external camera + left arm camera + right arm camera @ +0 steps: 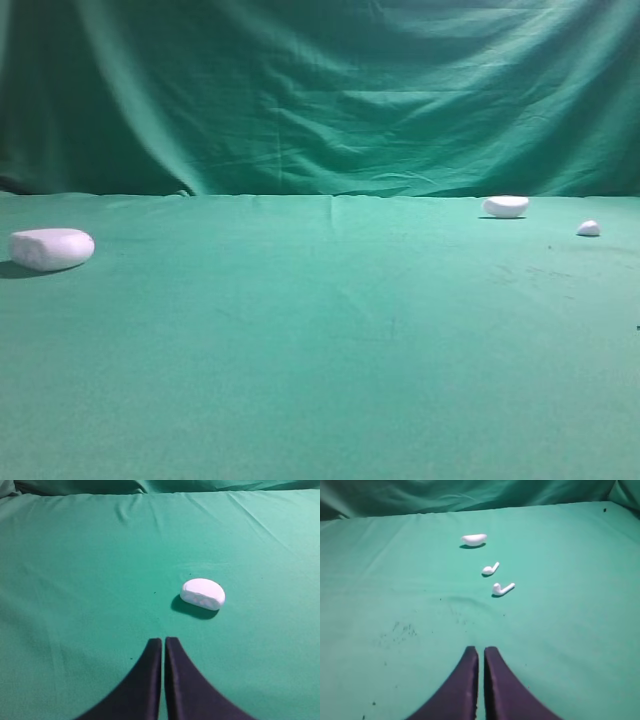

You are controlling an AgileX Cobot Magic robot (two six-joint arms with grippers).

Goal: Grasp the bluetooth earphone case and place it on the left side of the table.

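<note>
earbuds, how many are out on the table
2. In the right wrist view, one earbud lies just in front of the small white oval, and the other earbud lies nearer the camera, slightly right. The high view shows only one white nub there, so more could be hidden.

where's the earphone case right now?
The bluetooth earphone case lies at the far left of the table in the exterior high view, apart from both small white pieces at right; the left gripper is well away from it.

Pretty dim, soft overhead light; the case (202,593) throws a short dark shadow toward the end effector (163,641), high view's kinda blurry.
</note>
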